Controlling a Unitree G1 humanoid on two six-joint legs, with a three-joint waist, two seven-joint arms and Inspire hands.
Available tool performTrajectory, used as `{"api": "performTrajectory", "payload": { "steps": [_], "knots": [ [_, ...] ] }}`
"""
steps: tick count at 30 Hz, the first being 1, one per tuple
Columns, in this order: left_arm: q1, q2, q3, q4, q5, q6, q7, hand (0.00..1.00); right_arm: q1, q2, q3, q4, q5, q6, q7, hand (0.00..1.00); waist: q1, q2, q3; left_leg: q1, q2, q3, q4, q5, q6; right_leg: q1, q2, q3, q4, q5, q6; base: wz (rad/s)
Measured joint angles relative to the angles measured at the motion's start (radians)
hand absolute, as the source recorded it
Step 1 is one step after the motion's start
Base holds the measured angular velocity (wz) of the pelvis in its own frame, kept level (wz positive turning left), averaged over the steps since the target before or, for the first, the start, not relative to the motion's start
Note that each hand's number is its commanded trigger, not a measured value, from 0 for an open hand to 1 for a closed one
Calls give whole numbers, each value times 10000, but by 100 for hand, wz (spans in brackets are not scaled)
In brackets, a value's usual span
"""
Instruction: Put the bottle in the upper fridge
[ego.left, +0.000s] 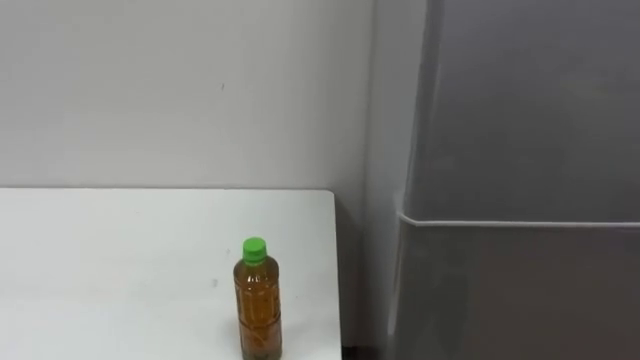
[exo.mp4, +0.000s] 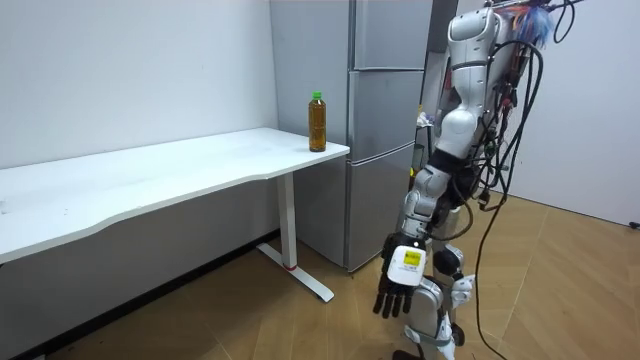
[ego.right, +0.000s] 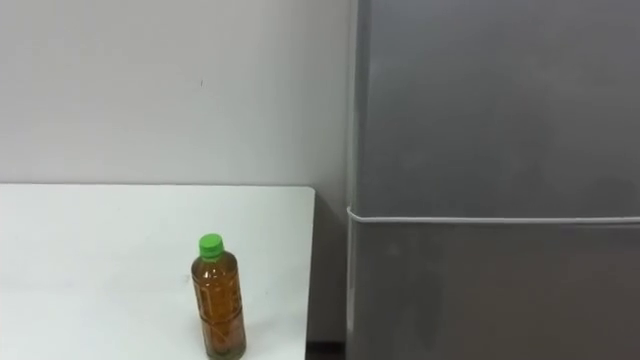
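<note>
standing by the robot, i judge the task to be at its opening step: the bottle is not yet in a hand and the fridge (ego.left: 520, 150) is closed.

findings:
- the bottle (ego.left: 258, 300), amber liquid under a green cap, stands upright on the white counter (ego.left: 120, 260). it is near the counter's end, on the side that lies just beside the fridge and close to the front edge.
- the upper door (ego.left: 530, 100) and lower door (ego.left: 520, 290) meet at a pale seam, and both sit flush. i can make out no handle on either.
- in the room view the robot stands upright facing the counter's end and the fridge, set back a little from both.
- the left hand (exo.mp4: 402, 282) hangs low at its side, below the counter top. its fingers are relaxed and point to the floor, and it holds nothing.
- the bottle is well apart from that hand, higher up and toward the room view's left.

assessment: the next move calls for closing in on the counter and raising an arm to the level of the bottle's body. the fingers should then wrap round the middle of the bottle, not the cap. the upper door must also be opened before the bottle can go in, so one hand is needed for the door and one for the bottle. a tall, narrow bottle this near the edge would tip under a careless side touch.
</note>
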Motion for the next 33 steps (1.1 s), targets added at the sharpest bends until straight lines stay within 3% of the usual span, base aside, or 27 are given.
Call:
{"api": "performTrajectory", "payload": {
  "steps": [5,16,22,29,33],
  "knots": [
    [-162,73,513,-938,-438,-231,560,0,1,-94,-122,-34,-82,-1,-136,0,43,157,-5,-46,0,-28,32,4,-6,-100,1,-12,-22,-21,-22,0],
    [-221,304,686,-4097,-2130,-502,1754,0,222,-66,-344,-442,-470,4,-80,0,234,104,-75,-25,-27,-31,41,6,-6,-121,-18,-20,-38,-35,1,0],
    [-312,377,1081,-6143,-2056,-838,2418,0,417,8,-705,-830,-815,-17,-106,0,235,91,-70,-44,-41,-132,50,5,-5,-78,-29,-78,-18,-38,3,3],
    [-331,772,1669,-8607,-2002,-1243,3531,0,597,2,-687,-918,-701,-21,-136,0,332,118,-75,-11,-38,-114,45,6,-4,-110,-19,-22,30,-44,-2,-1],
    [-349,811,1668,-9957,-2004,-1243,3791,0,703,3,-720,-1040,-727,-16,-213,0,451,140,-76,-47,-38,-120,35,4,-3,-135,-18,-53,12,-44,-2,0]
  ]
}}
